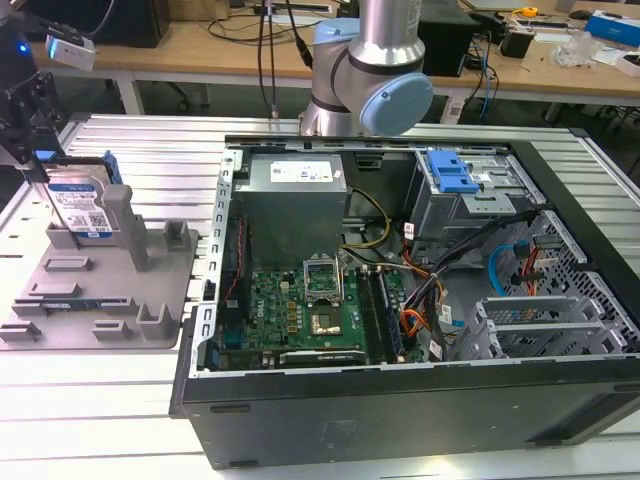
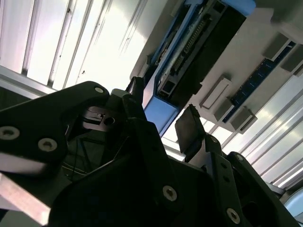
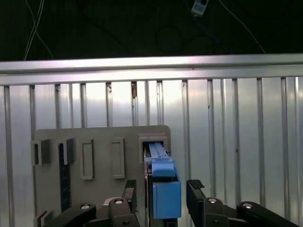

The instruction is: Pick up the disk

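One disk (image 1: 80, 210), one grey fixture (image 1: 100, 300), one open computer case (image 1: 400, 410), one robot arm (image 1: 375, 60).

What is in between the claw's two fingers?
In the first wrist view, the disk stands between the fingers of the claw, with a thin gap showing beside that finger.

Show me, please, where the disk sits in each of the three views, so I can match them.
Exterior view: the disk stands on edge in the grey fixture, at the exterior view's left.
First wrist view: the disk is edge-on in the grey fixture, between the fingers.
Second wrist view: the disk is edge-on between the fingers.
Shared landmark: the grey fixture holding it.
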You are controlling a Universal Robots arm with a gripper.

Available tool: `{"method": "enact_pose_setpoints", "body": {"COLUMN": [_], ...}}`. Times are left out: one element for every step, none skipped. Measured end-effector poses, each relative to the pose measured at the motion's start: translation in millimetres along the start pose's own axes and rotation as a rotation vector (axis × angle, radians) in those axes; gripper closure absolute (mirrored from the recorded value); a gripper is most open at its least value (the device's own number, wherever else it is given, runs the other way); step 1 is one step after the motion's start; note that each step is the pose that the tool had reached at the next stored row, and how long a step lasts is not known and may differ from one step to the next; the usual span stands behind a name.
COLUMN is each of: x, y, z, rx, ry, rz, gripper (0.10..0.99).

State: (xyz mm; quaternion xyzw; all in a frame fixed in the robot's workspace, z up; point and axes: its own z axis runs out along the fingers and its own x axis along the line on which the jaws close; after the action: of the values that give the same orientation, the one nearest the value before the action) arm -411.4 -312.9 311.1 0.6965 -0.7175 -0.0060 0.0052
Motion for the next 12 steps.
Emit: {"method": "enact_pose_setpoints", "body": {"x": [0.0,0.0,0.0,0.0,0.0,0.0,0.0,0.0,0.0,0.0,0.0,0.0], "y": [0.0,0.0,0.0,0.0,-0.1,0.0,0.0,-0.1,-0.1,-0.1,-0.1,-0.1], "z": [0.0,0.1,0.1,0.2,0.9,1.5,2.7,4.2,5.6,6.8,8.2,9.3], "rx": [0.0,0.0,0.0,0.0,0.001,0.001,0.0,0.0,0.0,0.0,0.0,0.0], "ry": [0.0,0.0,0.0,-0.0001,-0.0002,-0.0001,0.0001,0.0,0.0001,0.0001,0.0001,0.0002], "rz": [0.0,0.0,0.0,0.0,-0.001,-0.001,-0.002,-0.003,-0.004,-0.005,-0.006,-0.007], "gripper": [0.545,0.545,0.545,0.545,0.545,0.545,0.545,0.545,0.545,0.545,0.545,0.545]}}
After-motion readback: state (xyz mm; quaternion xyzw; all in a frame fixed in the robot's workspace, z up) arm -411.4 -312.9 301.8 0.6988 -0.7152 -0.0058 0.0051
